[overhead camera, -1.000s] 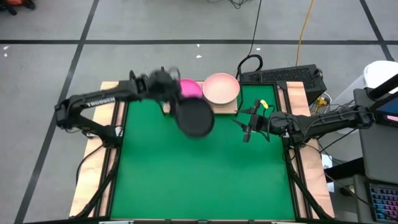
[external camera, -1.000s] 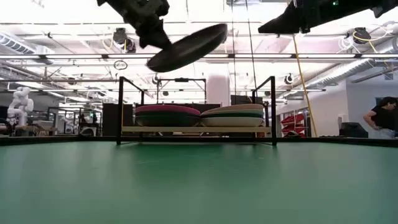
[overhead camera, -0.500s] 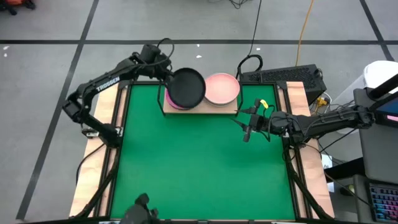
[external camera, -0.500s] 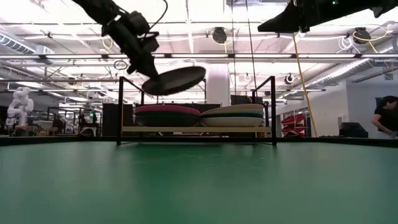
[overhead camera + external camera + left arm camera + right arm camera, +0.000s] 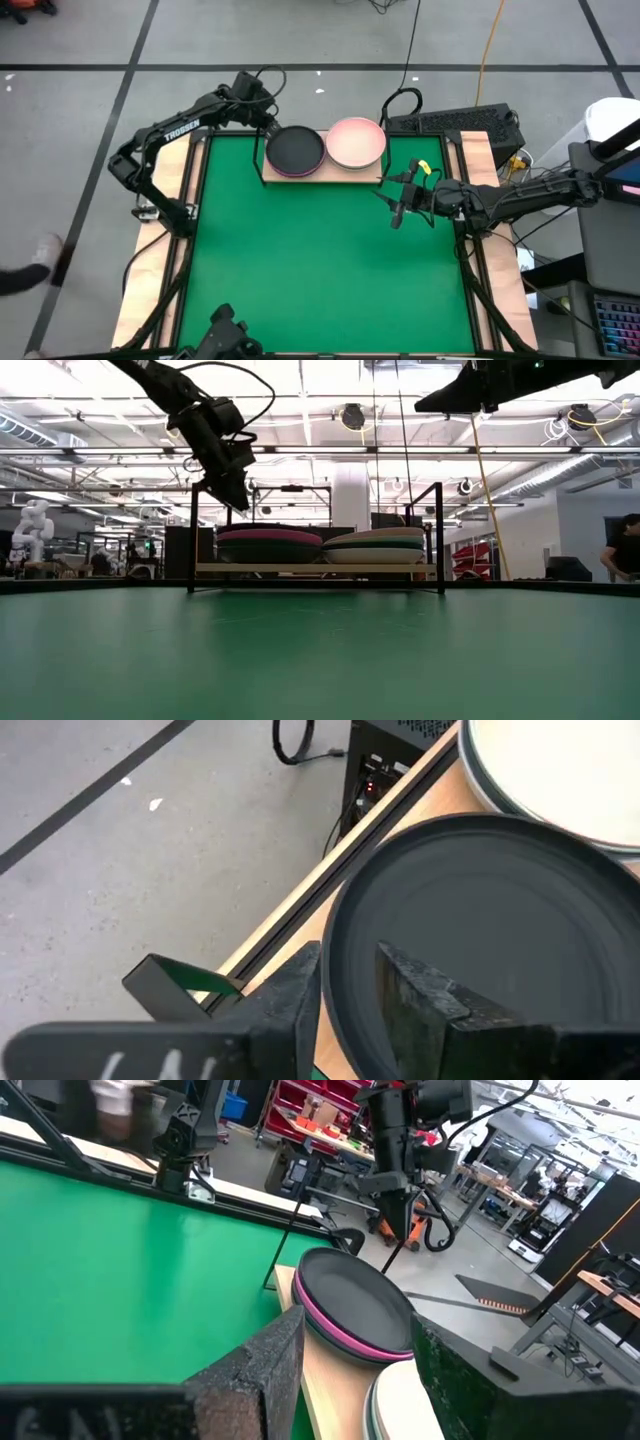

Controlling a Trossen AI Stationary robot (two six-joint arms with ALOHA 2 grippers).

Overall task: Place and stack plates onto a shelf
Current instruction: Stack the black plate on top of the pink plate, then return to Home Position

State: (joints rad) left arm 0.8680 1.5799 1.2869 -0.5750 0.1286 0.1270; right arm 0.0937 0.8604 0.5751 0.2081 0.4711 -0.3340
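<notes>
Black plate [image 5: 295, 149] lying atop the magenta plate [image 5: 352, 1342] on the shelf [image 5: 320, 175], left stack (beside the light pink plate [image 5: 356, 142]). Left claw [image 5: 345, 995] straddling its rim, fingers parted. Right claw [image 5: 398, 208] hovering over the bench [image 5: 320, 270], partly open.

The black plate [image 5: 295, 149] covers the pile under it, so only a thin magenta rim [image 5: 345, 1342] peeks out. You cannot count the plates in that pile. The pink plate [image 5: 356, 143] hides its own pile too. In the left wrist view the black plate runs off the edge at 3 o'clock. A blurry person [image 5: 25, 275] is cut off at 9 o'clock in the high view.
</notes>
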